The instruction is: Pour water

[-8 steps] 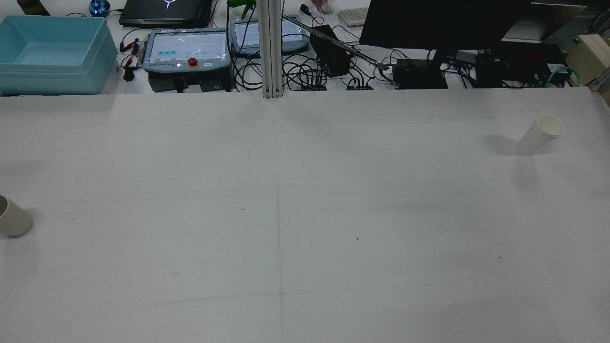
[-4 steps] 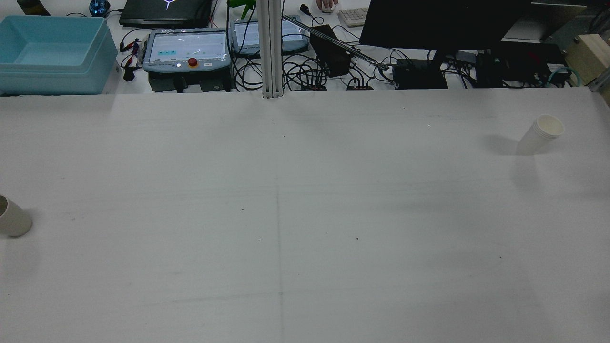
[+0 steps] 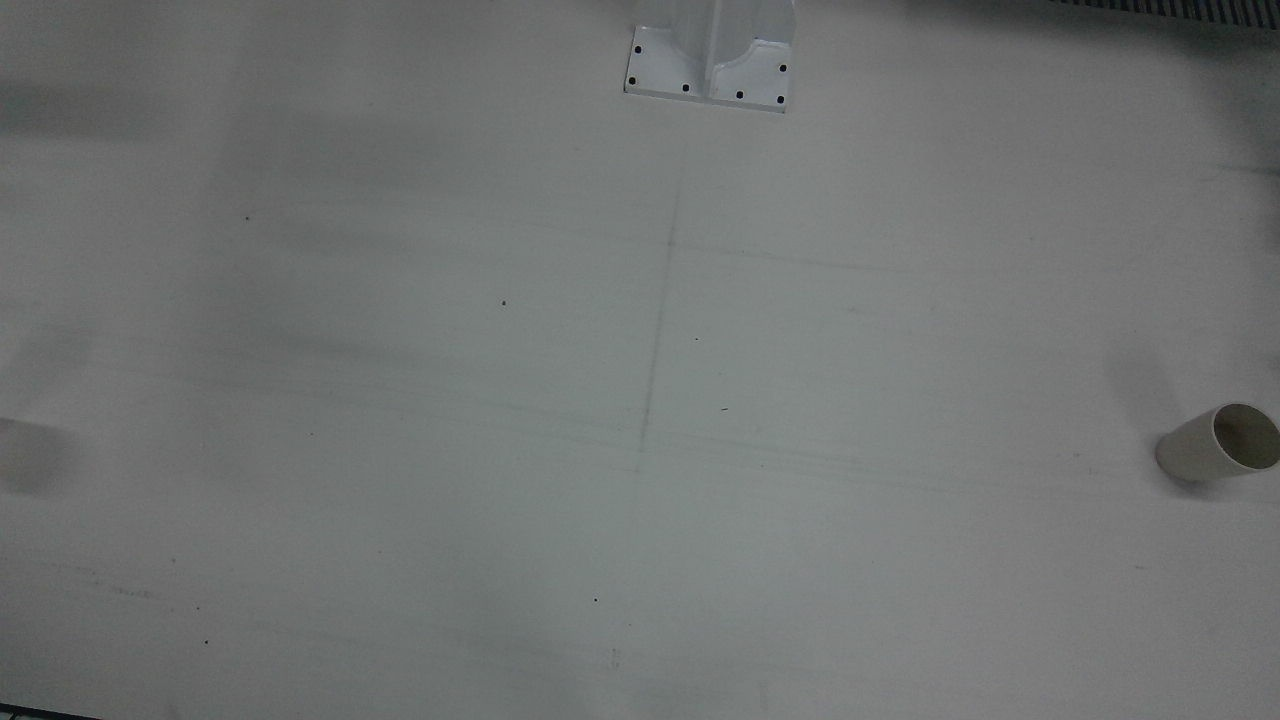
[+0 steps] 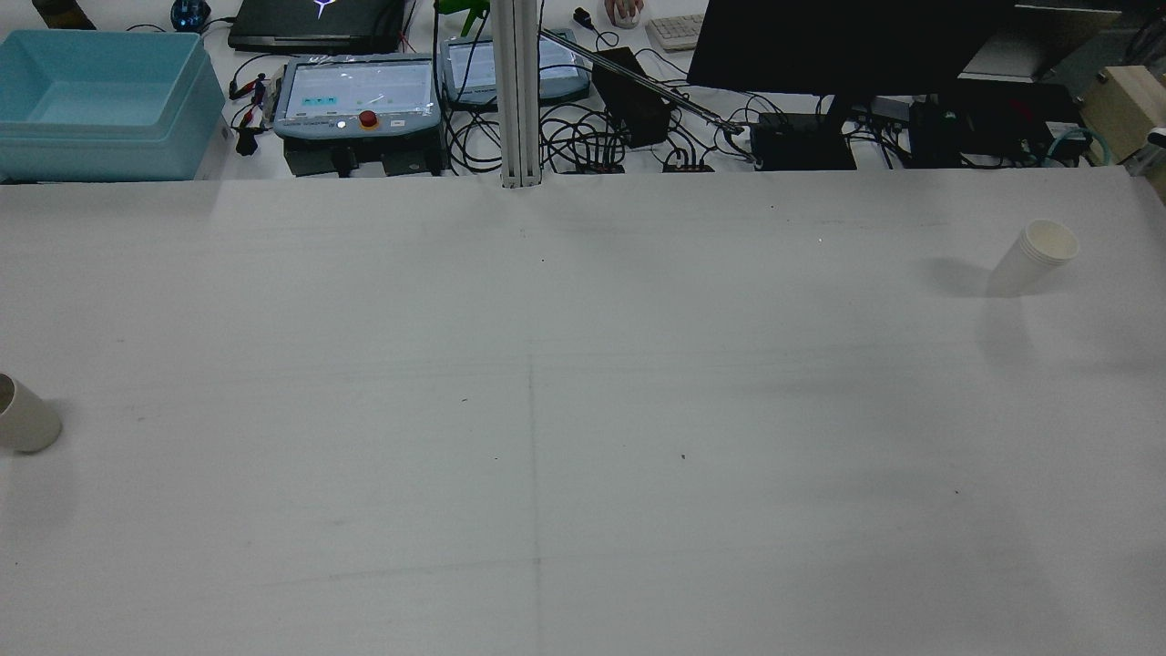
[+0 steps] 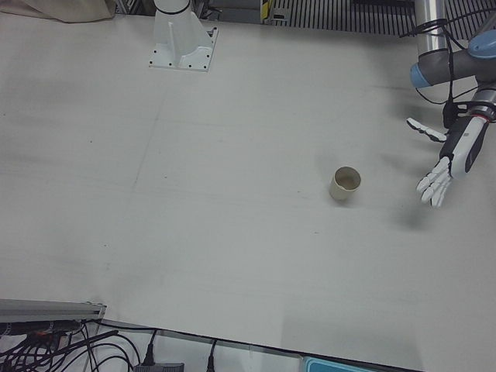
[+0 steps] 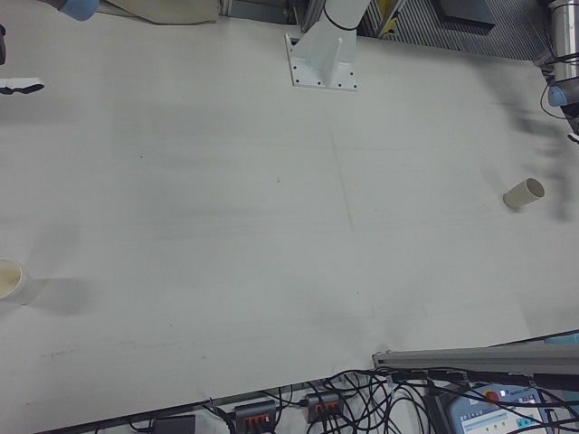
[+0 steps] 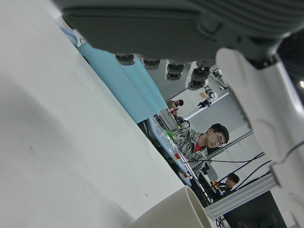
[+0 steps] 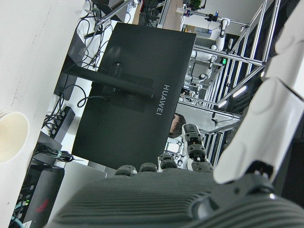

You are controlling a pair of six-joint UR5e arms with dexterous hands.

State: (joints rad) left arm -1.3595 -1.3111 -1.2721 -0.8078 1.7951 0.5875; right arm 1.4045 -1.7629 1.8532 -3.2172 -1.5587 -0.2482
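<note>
Two paper cups stand upright and far apart on the white worktop [image 4: 583, 410], apparently one for each arm: nearest the robot, the beige paper cup [image 5: 346, 184] sits just beside the left robot hand [image 5: 451, 161], which hovers empty, fingers spread. Farther off, the stacked white paper cup [image 4: 1034, 258] waits on the right side; whether the right robot hand [image 8: 199, 190] is released or clenched I cannot tell.

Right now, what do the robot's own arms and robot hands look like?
In the left-front view, the left arm is grey metal tubing with light-blue joint caps and a black cable running down it. The left robot hand has white plastic fingers, a dark grey palm and a thin red ring at the wrist. The right robot hand shows ribbed dark grey padding and white finger shells.
</note>
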